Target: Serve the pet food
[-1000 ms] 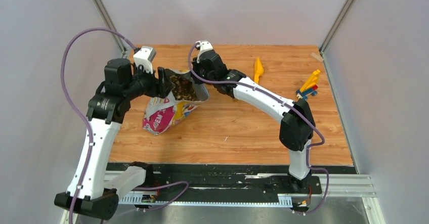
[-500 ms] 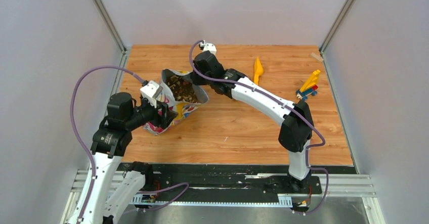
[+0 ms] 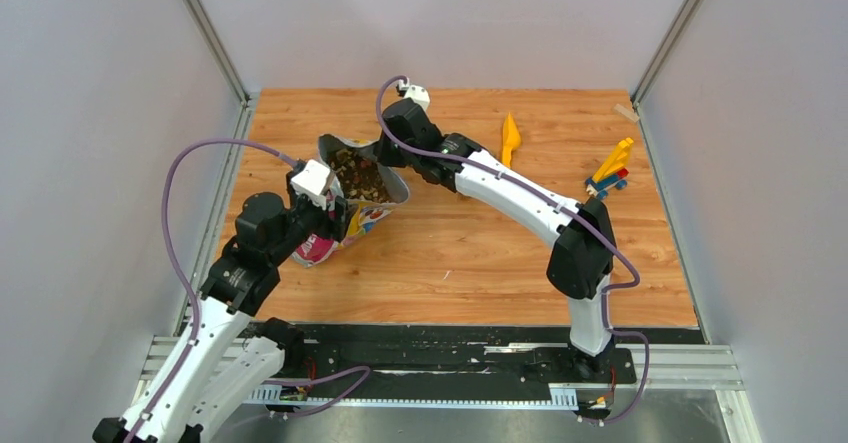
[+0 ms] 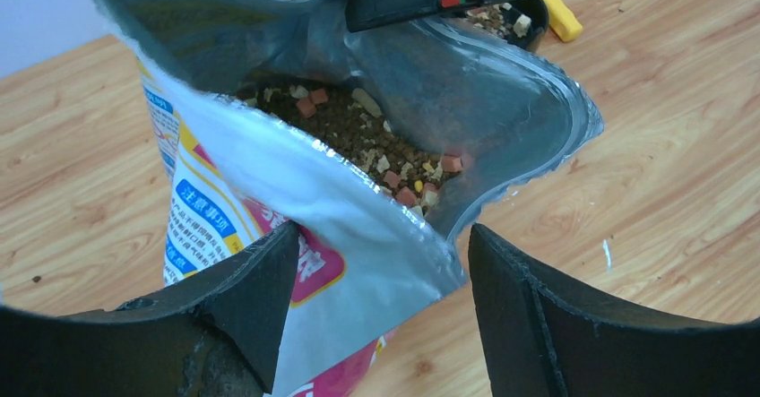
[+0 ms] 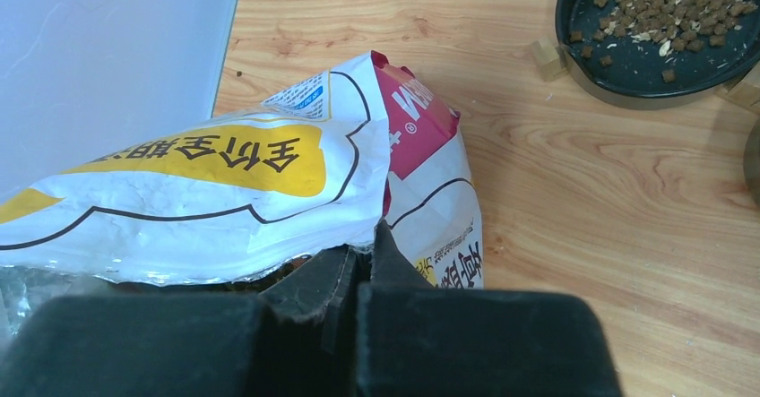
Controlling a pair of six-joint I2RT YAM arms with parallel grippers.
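**Bag held open for serving**

Right gripper (image 5: pixel 372 236) is clamped on the far rim of the bag (image 4: pixel 296 200); left gripper (image 4: pixel 383 236) hangs open at the near rim. Kibble (image 4: pixel 358 133) sits in the bag, some in the bowl (image 5: pixel 681 74). We judge next: clamp the near rim, then scoop.

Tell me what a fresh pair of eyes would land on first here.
The glossy white, yellow and pink printed bag stands open left of centre on the wooden table, full of small brown kibble pellets. The right gripper is pinched shut on its far rim, while the open left gripper straddles the near rim. A dark round bowl holding some kibble sits close behind the bag.
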